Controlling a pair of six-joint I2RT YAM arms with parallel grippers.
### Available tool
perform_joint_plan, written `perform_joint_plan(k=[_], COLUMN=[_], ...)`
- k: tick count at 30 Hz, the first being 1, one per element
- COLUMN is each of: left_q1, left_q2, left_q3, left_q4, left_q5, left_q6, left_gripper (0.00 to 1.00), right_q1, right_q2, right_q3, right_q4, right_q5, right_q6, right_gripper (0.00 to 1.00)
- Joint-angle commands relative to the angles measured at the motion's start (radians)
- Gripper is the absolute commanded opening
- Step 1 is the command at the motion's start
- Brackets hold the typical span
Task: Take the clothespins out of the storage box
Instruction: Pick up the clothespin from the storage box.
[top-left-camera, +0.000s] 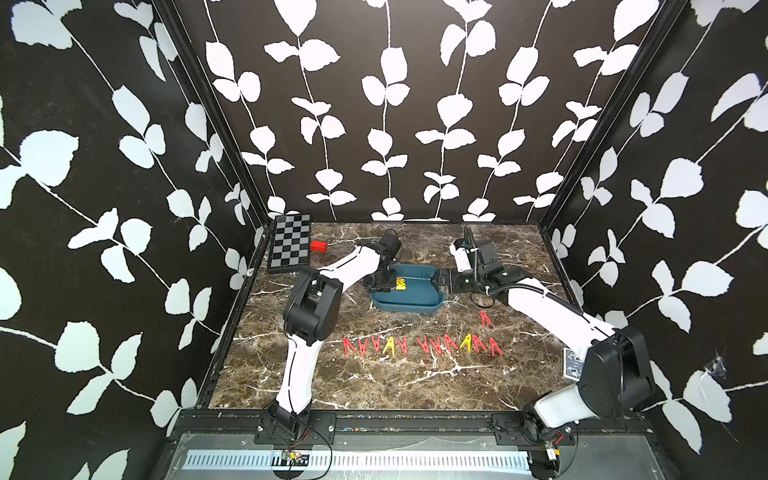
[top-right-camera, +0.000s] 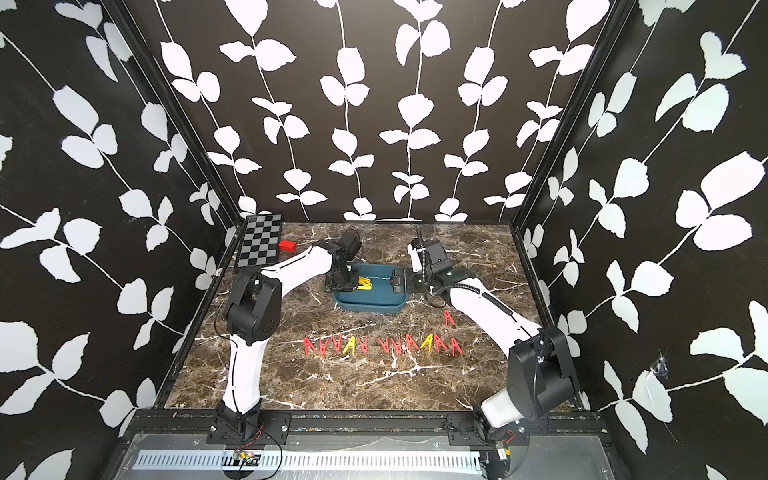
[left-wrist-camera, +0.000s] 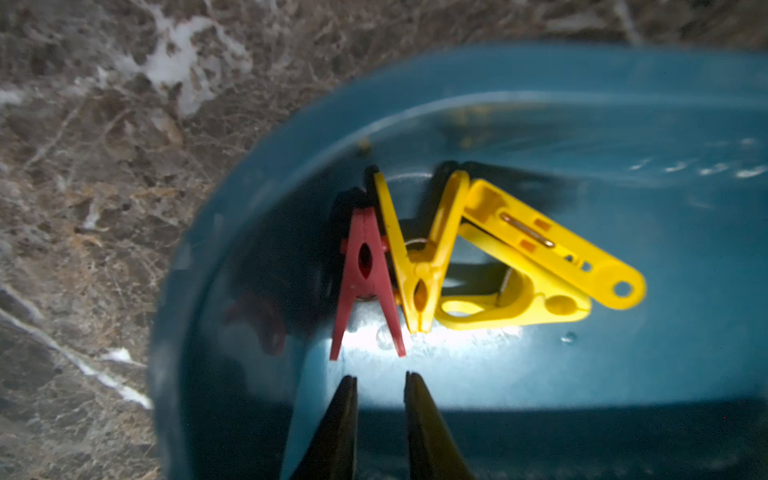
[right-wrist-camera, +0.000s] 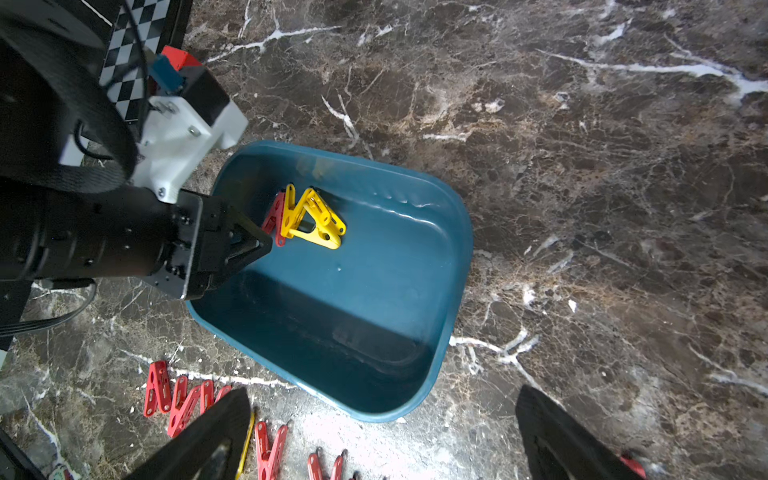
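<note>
Likely light, stiff and slick, the clothespins (right-wrist-camera: 291, 226) want pinching across their flat sides. Three lie at the left end of the storage box (left-wrist-camera: 540, 395): one red clothespin (left-wrist-camera: 368, 282) and two yellow clothespins (left-wrist-camera: 419, 257). I count about twelve more on the table (top-left-camera: 374, 386). The jaws of the left gripper (left-wrist-camera: 380, 379) hover narrowly apart and empty by the red one, and the right gripper (right-wrist-camera: 382, 390) has its jaws spread wide.

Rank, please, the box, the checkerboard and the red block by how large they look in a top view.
1. box
2. checkerboard, somewhat smaller, though it lies farther back
3. red block, by far the smallest
</note>
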Motion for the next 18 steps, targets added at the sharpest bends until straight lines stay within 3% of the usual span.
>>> perform_joint_plan(k=[1, 18], left_q1=[0.006, 0.009], left_q2=[0.012, 0.071], left_q3=[0.044, 0.117], left_q4=[-0.055, -0.066], left_q5=[-0.029, -0.007], left_q6=[0.023, 0.046], left_gripper=[0.23, 0.29], right_q1=[0.006, 0.005], right_q2=[0.013, 0.049], right_q3=[0.029, 0.044], right_q4=[0.014, 0.016], right_q5=[-0.005, -0.017], right_q6=[0.007, 0.013], right_gripper=[0.99, 0.99])
